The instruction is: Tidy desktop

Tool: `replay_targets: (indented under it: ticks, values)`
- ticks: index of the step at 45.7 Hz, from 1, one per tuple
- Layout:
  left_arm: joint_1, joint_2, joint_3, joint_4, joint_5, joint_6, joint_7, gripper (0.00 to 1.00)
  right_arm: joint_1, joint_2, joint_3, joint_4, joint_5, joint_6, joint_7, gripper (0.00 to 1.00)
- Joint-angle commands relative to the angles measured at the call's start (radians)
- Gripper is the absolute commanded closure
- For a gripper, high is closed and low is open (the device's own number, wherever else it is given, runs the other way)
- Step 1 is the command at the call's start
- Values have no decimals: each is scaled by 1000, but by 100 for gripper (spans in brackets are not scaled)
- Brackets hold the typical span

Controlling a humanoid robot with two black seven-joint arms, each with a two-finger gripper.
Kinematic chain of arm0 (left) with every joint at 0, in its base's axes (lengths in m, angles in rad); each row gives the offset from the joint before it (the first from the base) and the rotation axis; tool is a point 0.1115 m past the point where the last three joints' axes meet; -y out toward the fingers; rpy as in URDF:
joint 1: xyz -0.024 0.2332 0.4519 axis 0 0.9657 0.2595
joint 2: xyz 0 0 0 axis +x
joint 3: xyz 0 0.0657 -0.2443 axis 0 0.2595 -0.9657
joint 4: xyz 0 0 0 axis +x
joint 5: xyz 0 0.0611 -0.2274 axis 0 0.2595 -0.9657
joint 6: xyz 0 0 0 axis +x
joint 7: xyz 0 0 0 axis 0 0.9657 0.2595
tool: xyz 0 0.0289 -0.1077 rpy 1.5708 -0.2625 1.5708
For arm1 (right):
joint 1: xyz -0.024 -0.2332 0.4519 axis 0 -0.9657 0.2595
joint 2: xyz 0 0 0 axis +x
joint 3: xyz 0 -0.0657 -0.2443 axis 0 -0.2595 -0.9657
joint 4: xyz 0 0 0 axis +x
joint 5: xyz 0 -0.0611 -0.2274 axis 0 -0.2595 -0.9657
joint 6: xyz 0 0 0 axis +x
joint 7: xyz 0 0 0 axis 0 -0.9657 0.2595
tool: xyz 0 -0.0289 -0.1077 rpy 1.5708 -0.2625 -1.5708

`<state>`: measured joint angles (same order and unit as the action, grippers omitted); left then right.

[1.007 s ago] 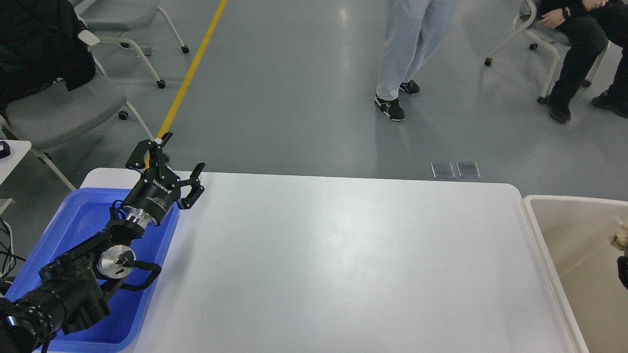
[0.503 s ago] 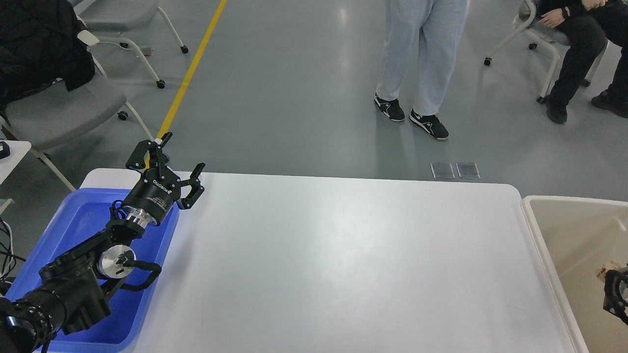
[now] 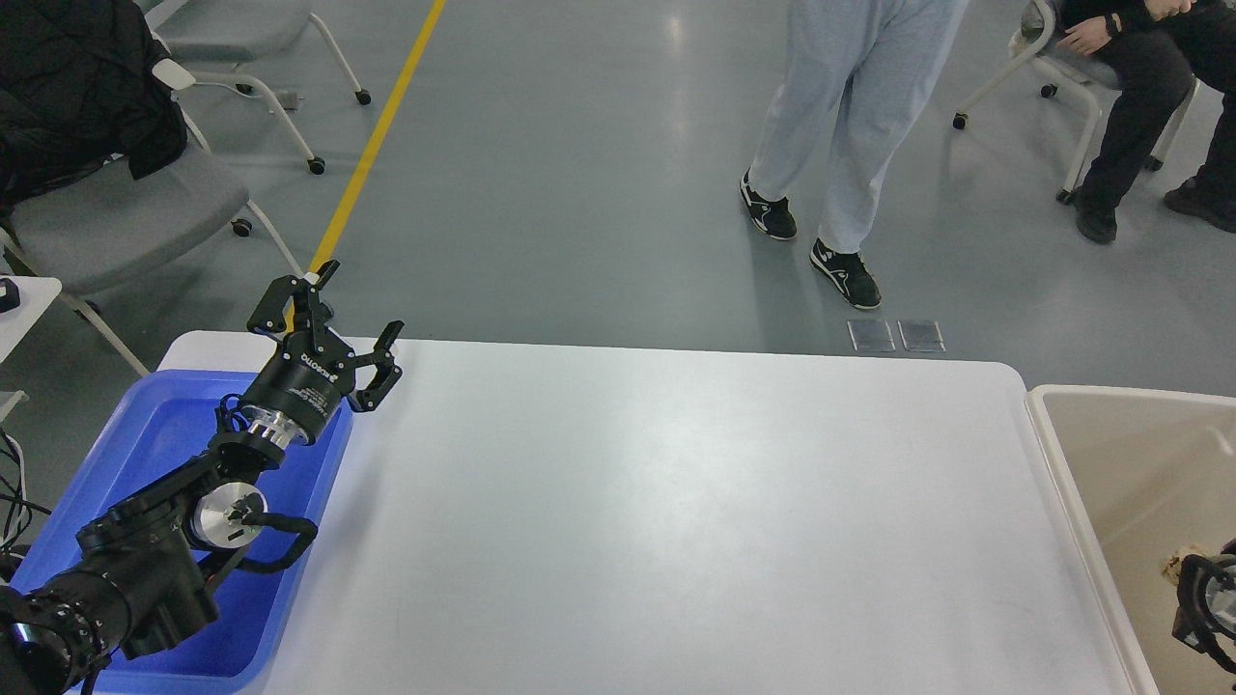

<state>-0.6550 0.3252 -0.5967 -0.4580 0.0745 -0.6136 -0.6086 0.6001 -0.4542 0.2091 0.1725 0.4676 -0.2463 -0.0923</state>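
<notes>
Right gripper [image 3: 1202,603] has lowered into the beige bin [image 3: 1081,415] off the bench [image 3: 676,502] right edge, finger state indeterminate; left gripper [image 3: 328,314] unchanged, fingers spread; bench appears cleared

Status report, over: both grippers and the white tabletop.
Left gripper open, empty, above blue plastic tray. Right gripper over beige plastic bin, state unclear. Glossy white desktop bare.

My table [image 3: 676,502] looks like smooth, glossy white laminate, catching soft glare. The blue tray [image 3: 154,434] on my left is shiny moulded plastic; the beige bin [image 3: 1110,454] on my right is duller plastic. My left gripper [image 3: 333,319] is matt black with a bare polished metal collar behind it. The grey floor [image 3: 579,174] has a sealed, faintly reflective sheen.
</notes>
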Motion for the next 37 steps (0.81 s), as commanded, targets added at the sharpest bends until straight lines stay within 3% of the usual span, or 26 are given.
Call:
replay_targets:
  ticks: [1, 24, 29, 37]
  values:
    - [0, 0, 0, -1, 1, 0, 0, 0, 9, 0, -4, 7, -56, 2, 2, 0]
    - [0, 0, 0, 1, -1, 0, 1, 0, 156, -52, 7, 15, -175, 31, 3, 0]
    - [0, 0, 0, -1, 1, 0, 0, 0, 210, -83, 39, 18, -170, 111, 3, 0]
    - [0, 0, 0, 1, -1, 0, 0, 0, 260, -100, 222, 18, -164, 341, 3, 0]
